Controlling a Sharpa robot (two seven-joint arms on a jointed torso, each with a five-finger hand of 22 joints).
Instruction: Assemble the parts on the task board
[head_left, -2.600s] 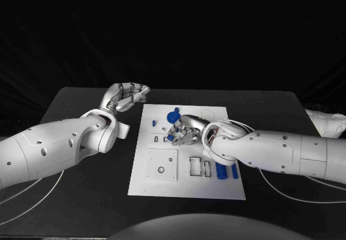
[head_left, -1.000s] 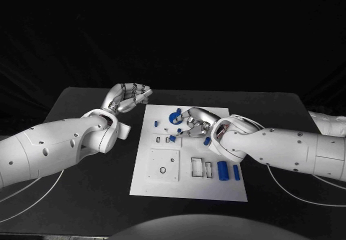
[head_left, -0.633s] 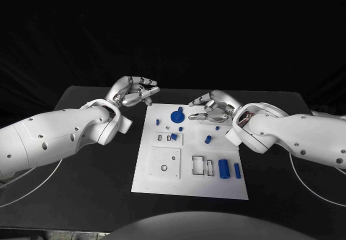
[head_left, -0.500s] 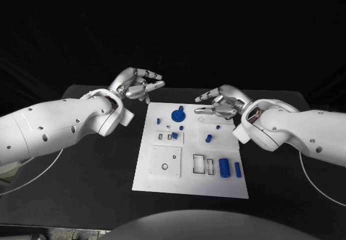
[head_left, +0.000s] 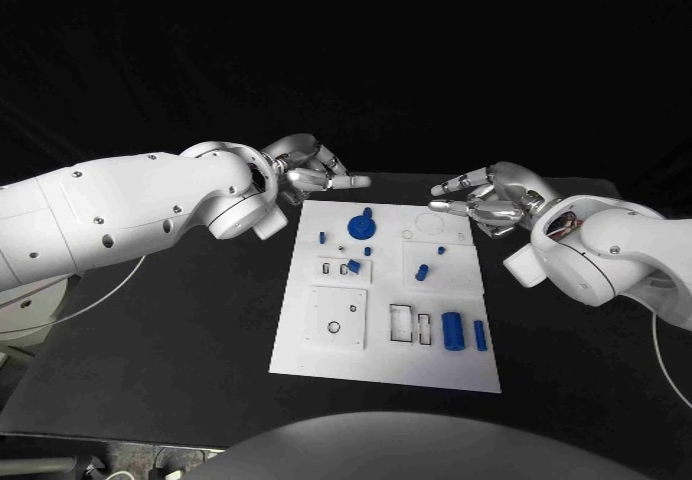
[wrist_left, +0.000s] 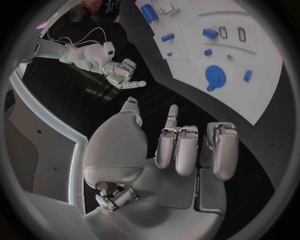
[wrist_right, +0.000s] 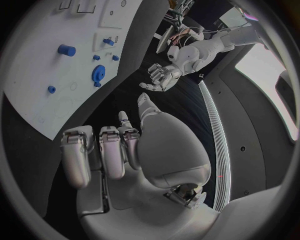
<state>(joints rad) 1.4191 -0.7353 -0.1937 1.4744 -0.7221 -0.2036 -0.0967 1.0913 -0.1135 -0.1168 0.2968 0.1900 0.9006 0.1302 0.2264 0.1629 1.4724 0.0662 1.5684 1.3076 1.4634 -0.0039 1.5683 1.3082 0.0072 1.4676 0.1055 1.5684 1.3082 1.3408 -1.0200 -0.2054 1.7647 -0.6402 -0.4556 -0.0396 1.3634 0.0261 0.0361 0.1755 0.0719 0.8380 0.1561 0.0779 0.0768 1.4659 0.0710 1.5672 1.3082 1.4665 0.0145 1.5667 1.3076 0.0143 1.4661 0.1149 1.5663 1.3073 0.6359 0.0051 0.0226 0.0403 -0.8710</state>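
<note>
While both hands hover off the far end of the task board (head_left: 387, 345), neither holds anything: left hand (head_left: 313, 172) is released, fingers spread past the board's far-left corner; right hand (head_left: 490, 197) is likewise empty, fingers loosely apart near the far-right corner.

Parts on board (head view): round blue disc part (head_left: 359, 224) near far end; small blue peg (head_left: 322, 238) to its left; small block (head_left: 353, 265) at the slotted plate; short cylinder (head_left: 421, 271) mid-board; larger cylinder (head_left: 453, 330) and slim bar (head_left: 479, 335) side by side at near-right, beside empty rectangular slots. Several pieces appear loose, so assembly looks unfinished.

Risk (judgement): with both hands raised and apart, next reach must come down among closely set small parts. A wide finger spread could knock the short cylinder or the block out of place; a sideways brush could roll the larger cylinder toward the board's edge. Unclamped, the board may shift if pressed off-centre.

View diffs: left wrist view shows the left hand's (wrist_left: 169, 150) palm bare, which the head view hides behind the arm, plus the right hand (wrist_left: 120, 73) across the table. Right wrist view confirms the right hand's (wrist_right: 119, 150) palm bare, w/ the disc part (wrist_right: 98, 75) beyond.
</note>
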